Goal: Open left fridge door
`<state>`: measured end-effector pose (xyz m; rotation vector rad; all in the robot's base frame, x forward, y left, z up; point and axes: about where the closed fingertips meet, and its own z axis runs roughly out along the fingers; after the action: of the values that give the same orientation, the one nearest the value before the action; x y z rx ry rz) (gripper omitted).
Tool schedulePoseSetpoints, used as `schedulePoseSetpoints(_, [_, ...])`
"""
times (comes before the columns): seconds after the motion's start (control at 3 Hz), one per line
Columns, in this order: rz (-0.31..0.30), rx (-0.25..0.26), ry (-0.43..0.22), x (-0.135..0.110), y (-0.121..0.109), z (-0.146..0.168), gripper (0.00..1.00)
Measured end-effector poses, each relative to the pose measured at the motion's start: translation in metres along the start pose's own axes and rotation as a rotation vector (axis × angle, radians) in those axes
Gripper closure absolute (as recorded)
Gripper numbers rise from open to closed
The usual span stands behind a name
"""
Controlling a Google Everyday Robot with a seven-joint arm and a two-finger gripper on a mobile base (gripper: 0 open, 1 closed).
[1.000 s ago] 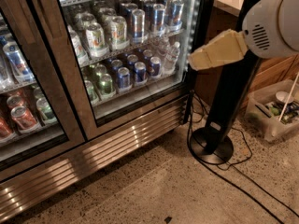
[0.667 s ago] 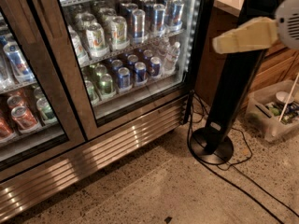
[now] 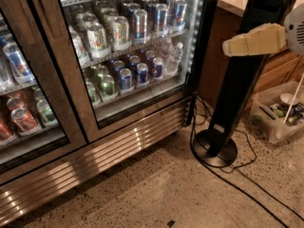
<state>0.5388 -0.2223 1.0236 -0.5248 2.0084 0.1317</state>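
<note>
The left fridge door [image 3: 28,84] fills the left edge of the camera view: clear glass in a wide bronze-brown metal frame, standing shut, with red and blue cans behind it. Its twin on the right [image 3: 137,56] is lit by a white strip and shows silver-blue cans. My gripper [image 3: 232,45], a cream-coloured wedge on a white arm, hangs at the upper right in front of the black tower. It points left, sits well to the right of both doors and touches nothing.
A tall black tower fan [image 3: 240,84] on a round base [image 3: 214,148] stands right of the fridge. Black cables [image 3: 197,127] trail over the speckled floor. A clear plastic bin [image 3: 278,113] of odds and ends sits by a wooden counter at far right.
My gripper has moved right, away from the right door's edge, and now sits in front of the tower fan. Both doors are unchanged.
</note>
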Motion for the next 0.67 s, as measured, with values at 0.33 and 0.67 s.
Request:
schedulePoseSetpoints(0.33, [-0.025, -0.057, -0.008, -0.001, 0.005, 0.003, 0.00])
schedulePoseSetpoints(0.67, [-0.082, -0.247, -0.046, -0.013, 0.031, 0.010, 0.00])
